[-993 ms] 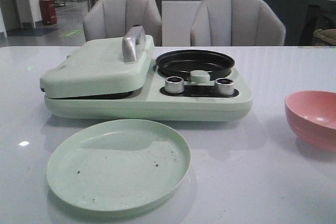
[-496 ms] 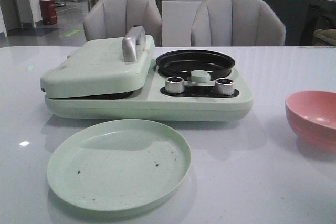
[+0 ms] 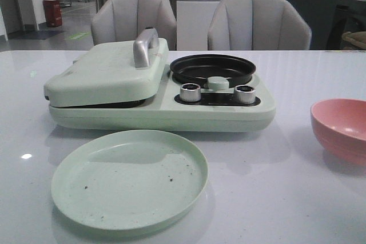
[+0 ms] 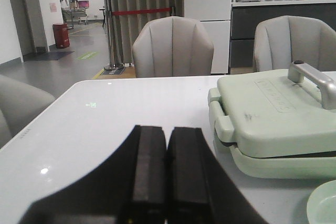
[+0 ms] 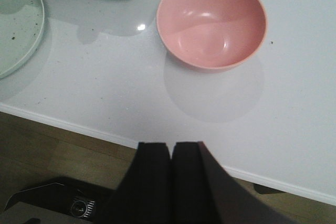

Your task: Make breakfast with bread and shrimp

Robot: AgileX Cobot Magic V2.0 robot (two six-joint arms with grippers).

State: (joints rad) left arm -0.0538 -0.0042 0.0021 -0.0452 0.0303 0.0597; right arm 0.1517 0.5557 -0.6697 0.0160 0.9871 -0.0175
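Standing at the middle of the white table [image 3: 320, 72] is a pale green breakfast maker [image 3: 160, 92], its hinged lid [image 3: 106, 70] lowered over the griddle side and the silver handle [image 3: 144, 47] rising from the lid's top. On the appliance's other side sits a round black pan [image 3: 213, 68], with two silver knobs [image 3: 190, 92] and a small green knob in front of it. A pale green plate [image 3: 129, 180] lies on the table just in front of the appliance, bare except for dark specks and crumbs. A pink bowl [image 3: 342, 128] stands to the robot's right of the appliance, well apart from the plate; seen from above in the right wrist view its inside shows only smooth pink surface. Bread: not seen in any view. Shrimp: not seen in any view. A dark gap shows under the lid's front edge, but what lies inside cannot be made out. Left gripper [image 4: 167, 182]: fingers pressed flat together, nothing between them, above the table at the robot's left of the appliance. Right gripper [image 5: 171, 182]: fingers likewise closed together with nothing held, positioned over the near table edge, the pink bowl and the plate's rim beyond it. Two grey chairs [image 3: 258, 22] stand behind the table's far side.
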